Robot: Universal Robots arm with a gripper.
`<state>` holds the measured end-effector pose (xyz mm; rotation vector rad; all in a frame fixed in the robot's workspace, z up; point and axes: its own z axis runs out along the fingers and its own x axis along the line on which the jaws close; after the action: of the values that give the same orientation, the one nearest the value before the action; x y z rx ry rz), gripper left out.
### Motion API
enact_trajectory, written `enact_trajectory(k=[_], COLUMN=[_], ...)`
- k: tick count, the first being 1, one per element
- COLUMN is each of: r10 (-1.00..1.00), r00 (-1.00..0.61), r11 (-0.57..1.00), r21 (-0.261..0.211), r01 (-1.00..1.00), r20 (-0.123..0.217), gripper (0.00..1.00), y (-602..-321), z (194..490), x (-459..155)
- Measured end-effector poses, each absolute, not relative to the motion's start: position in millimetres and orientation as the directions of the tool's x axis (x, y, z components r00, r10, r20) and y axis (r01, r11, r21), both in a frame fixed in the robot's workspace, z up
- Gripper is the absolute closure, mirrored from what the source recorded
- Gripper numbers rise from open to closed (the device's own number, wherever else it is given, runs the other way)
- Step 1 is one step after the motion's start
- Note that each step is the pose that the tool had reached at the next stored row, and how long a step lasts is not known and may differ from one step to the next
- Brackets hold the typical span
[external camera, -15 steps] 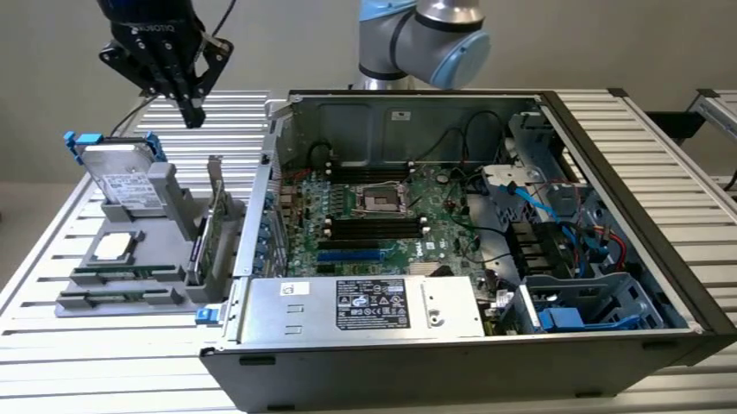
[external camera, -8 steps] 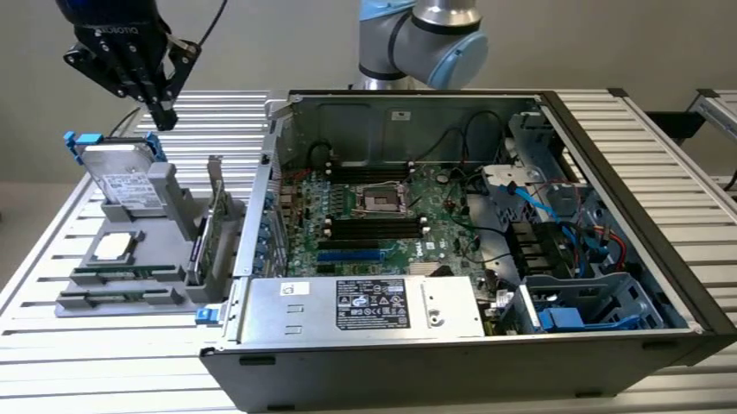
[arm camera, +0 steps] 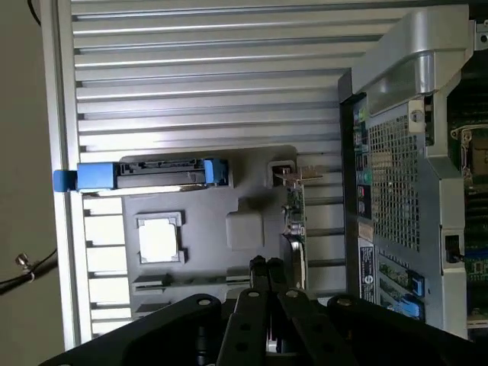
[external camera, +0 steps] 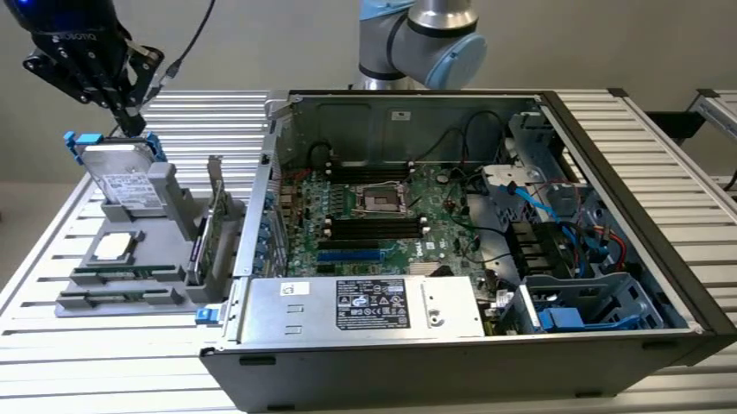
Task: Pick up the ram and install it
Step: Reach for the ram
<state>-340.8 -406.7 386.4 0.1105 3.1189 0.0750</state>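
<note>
Approach stage — gripper [external camera: 130,121] hovering above parts holder [external camera: 173,259] far left, pinched shut, empty; ram [external camera: 119,274] unpicked — grasp needs jaws parted.

A: What's on the slatted bench [external camera: 92,362]?
B: An open computer case [external camera: 461,371], with the motherboard [external camera: 392,216] exposed and the power supply [external camera: 357,306] inside.
A: And on the exterior view's left?
B: A grey holder [external camera: 116,297] carrying a hard drive [external camera: 121,177], a processor chip [external camera: 112,247] and an upright expansion card [external camera: 213,207].

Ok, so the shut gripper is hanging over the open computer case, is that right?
Not quite. The shut gripper hangs over the gray parts holder at the exterior view's left, beside the open computer case, not over it. The exterior view shows this.
</note>
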Motion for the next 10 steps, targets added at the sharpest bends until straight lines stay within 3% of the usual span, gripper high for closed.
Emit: enact_trajectory(k=[10], r10=[0.071], r00=[-0.997], r11=[0.996], r21=[0.047], r01=[0.071], r20=[0.0], gripper=[0.9], y=[-420.1], z=[370.3], x=[-367.4])
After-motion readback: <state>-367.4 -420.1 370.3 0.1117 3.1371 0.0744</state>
